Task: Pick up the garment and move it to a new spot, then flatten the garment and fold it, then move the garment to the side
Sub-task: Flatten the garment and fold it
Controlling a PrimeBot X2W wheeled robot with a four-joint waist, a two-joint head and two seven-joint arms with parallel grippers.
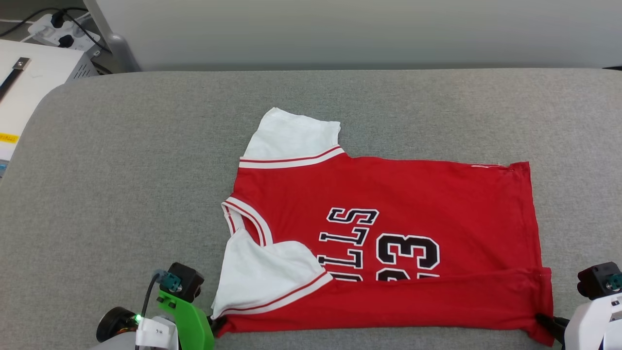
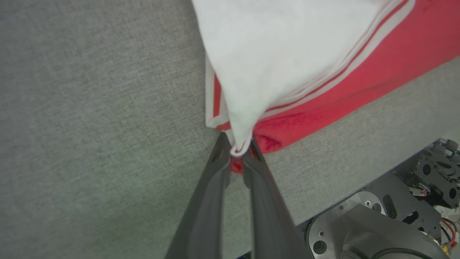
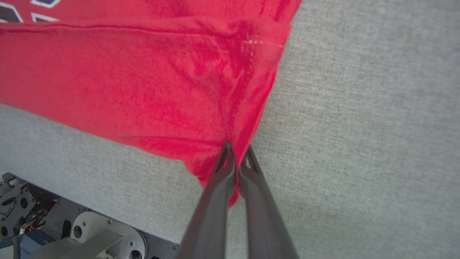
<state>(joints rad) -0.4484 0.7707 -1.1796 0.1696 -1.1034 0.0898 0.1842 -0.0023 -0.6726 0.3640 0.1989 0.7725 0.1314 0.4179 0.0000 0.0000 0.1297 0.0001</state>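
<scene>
The garment, a red jersey with white sleeves, black lettering and the number 23, lies sideways on the grey table, collar to the left. Its near long edge is folded up over the lower part of the print. My left gripper is shut on the garment's near left corner, pinching the white sleeve tip and red fabric beneath. My right gripper is shut on the near right hem corner, where the red cloth bunches between the fingers.
A white box and a power strip with cables sit past the table's far left corner. The robot's metal base shows below the table's near edge. A pale wall runs behind the table.
</scene>
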